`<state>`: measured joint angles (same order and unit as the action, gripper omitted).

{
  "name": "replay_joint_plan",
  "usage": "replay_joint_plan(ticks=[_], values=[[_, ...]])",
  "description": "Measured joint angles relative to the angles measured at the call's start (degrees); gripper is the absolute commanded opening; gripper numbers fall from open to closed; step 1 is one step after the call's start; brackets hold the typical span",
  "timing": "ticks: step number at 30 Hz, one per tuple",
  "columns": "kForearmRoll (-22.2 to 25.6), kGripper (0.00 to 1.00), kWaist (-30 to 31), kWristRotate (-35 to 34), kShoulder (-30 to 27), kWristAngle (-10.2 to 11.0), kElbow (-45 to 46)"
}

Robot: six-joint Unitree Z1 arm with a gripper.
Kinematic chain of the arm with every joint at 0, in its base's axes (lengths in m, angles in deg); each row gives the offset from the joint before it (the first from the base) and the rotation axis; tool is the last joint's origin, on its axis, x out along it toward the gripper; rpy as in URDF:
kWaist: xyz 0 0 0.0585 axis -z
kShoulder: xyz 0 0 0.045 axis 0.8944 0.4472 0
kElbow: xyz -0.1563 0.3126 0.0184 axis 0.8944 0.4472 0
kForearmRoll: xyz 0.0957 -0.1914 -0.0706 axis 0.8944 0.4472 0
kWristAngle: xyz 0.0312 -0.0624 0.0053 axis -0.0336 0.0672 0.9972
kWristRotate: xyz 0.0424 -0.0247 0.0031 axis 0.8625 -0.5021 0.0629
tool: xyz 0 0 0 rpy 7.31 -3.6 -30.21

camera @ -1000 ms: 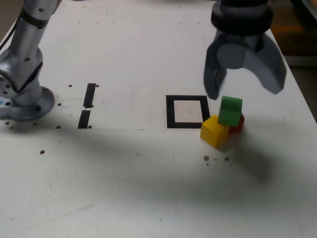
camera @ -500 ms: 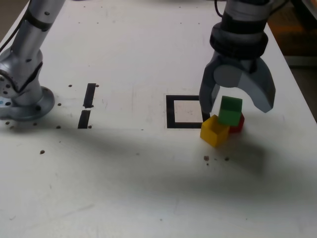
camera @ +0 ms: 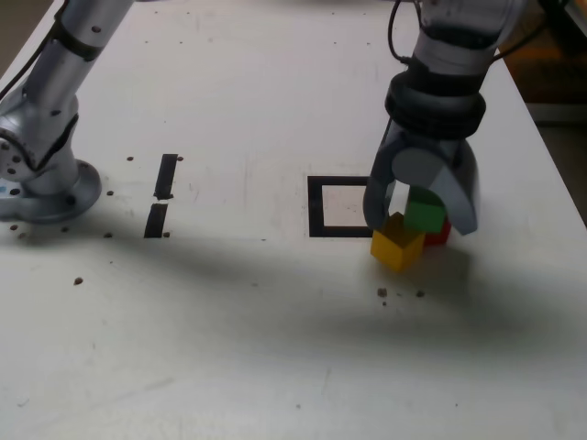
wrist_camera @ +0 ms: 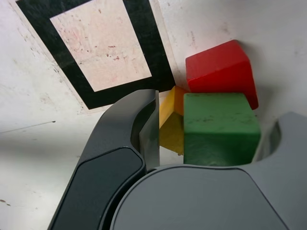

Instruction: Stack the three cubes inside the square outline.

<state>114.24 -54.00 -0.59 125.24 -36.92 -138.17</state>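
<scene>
The silver-grey arm reached in from twelve o'clock and bent straight down, its grey two-fingered tool (camera: 422, 218) pointing at the white table (camera: 275, 348). The jaws stood apart, straddling the small matte green cube (camera: 426, 212). In the wrist view one finger (wrist_camera: 144, 129) showed a gap from the green cube (wrist_camera: 220, 128); whether the other finger touched it I could not tell.

The green cube sat raised, resting on the small matte yellow cube (camera: 396, 244) and the small matte red cube (camera: 439, 230), all three bunched together. The cluster lay just outside the black tape square outline (camera: 316, 206), at about four o'clock from it, the yellow cube near its corner. The outline's white centre was bare.

Off at nine o'clock lay two short black tape strips (camera: 161, 194), and beyond them the arm's round metal base (camera: 41, 188). Dark specks (camera: 400, 293) dotted the table by the yellow cube.
</scene>
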Motion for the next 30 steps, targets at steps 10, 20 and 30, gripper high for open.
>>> replay_joint_plan(ticks=[10, 20, 30], values=[[-2.9, 0.06, 0.2, -0.7, -0.6, 1.2, 0.1], [1.5, 0.01, 1.6, -4.0, -11.6, 5.8, 2.1], [4.3, 0.07, -5.3, -5.7, -27.0, 7.7, 18.4]])
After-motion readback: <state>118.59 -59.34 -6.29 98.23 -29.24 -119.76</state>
